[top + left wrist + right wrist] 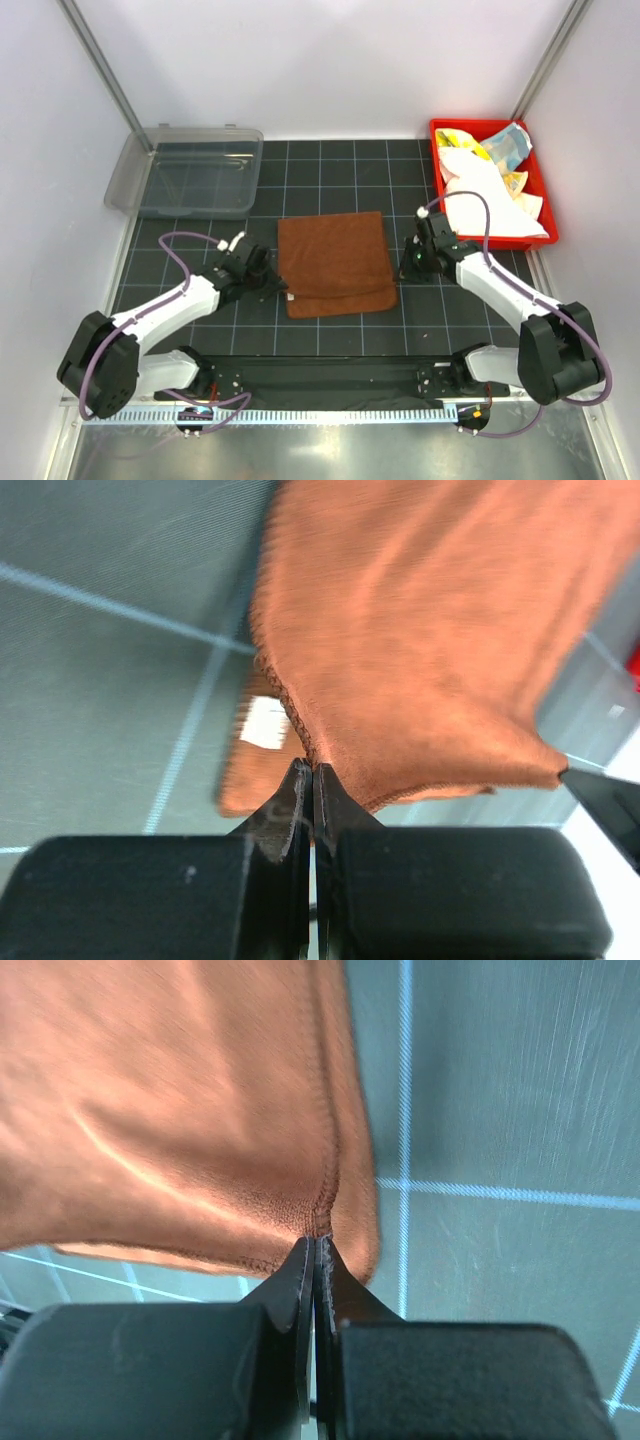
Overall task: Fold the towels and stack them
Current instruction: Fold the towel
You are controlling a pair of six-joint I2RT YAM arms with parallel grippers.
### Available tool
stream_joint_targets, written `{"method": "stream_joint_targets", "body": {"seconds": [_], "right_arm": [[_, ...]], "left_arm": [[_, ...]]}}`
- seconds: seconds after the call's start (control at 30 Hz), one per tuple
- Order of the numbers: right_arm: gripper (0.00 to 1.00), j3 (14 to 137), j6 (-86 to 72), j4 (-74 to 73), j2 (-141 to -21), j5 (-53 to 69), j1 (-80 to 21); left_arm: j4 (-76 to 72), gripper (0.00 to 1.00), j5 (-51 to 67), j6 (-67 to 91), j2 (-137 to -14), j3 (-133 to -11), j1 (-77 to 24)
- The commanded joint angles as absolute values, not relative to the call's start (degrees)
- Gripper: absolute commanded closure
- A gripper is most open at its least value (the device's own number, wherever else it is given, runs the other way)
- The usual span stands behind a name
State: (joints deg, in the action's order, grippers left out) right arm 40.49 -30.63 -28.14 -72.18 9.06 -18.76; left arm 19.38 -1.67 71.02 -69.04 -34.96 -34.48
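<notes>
A rust-brown towel (335,255) lies on the dark grid mat between the arms, its upper layer raised over a lower layer that shows along the near edge. My left gripper (278,285) is shut on its left hem (300,720), and a white label (265,723) shows beneath. My right gripper (405,268) is shut on the right hem (322,1205). In both wrist views the cloth (420,630) (170,1110) hangs lifted off the mat. More towels sit in a red bin (436,160): a white one (490,200), a yellow patterned one (460,143) and a light-blue one (508,143).
A clear plastic bin (190,170) stands at the back left of the mat. The red bin is at the back right, close behind my right arm. Metal frame posts rise at both back corners. A black bar with the arm bases runs along the near edge.
</notes>
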Motion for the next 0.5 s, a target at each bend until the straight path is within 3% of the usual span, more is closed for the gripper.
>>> {"method": "stream_joint_targets", "body": {"seconds": [0.0, 0.13, 0.47], "right_arm": [[0.99, 48.3, -28.1, -31.5, -69.3, 5.1, -19.1], [0.99, 48.2, -26.7, -33.6, -68.3, 5.1, -19.1], [0.99, 32.1, -32.6, -24.4, -65.8, 8.1, -19.4]], "left_arm": [[21.8, 1.00, -1.6, 68.5, -66.5, -42.2, -34.5], [21.6, 1.00, -0.2, 68.6, -65.5, -41.2, -35.2], [10.8, 1.00, -0.3, 74.4, -62.1, -24.6, -38.4]]}}
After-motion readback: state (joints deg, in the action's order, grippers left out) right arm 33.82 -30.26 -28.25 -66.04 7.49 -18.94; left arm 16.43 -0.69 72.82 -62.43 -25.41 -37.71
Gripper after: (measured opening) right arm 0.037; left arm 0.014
